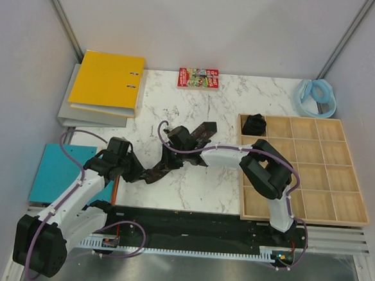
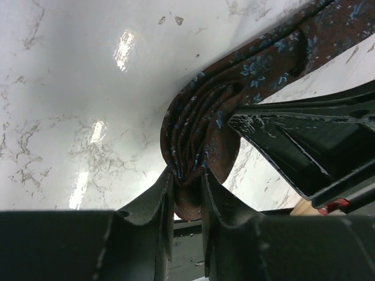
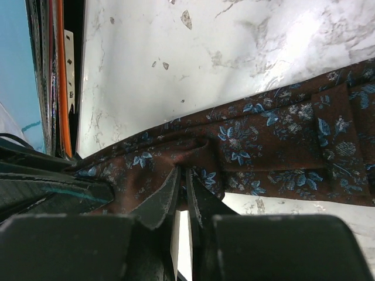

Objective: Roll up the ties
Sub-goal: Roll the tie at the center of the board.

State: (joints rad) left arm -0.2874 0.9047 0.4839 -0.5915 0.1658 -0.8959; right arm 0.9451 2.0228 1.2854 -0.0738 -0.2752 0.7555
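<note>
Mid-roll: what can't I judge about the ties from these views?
Top view: the tie's middle is covered by the right gripper and left gripper.
Left wrist view: the roll's inner end is buried between the fingers; the tie exits top right.
Right wrist view: the tie's end is cut off by the right edge.
Top view: the coil in the tray is too small and dark to judge its tightness.

tie [image 3: 275, 146]: cut off at right edge, right wrist view | its fold: buried inside left gripper [image 2: 186, 175] | book [image 1: 197, 77]: title too small to read
</note>
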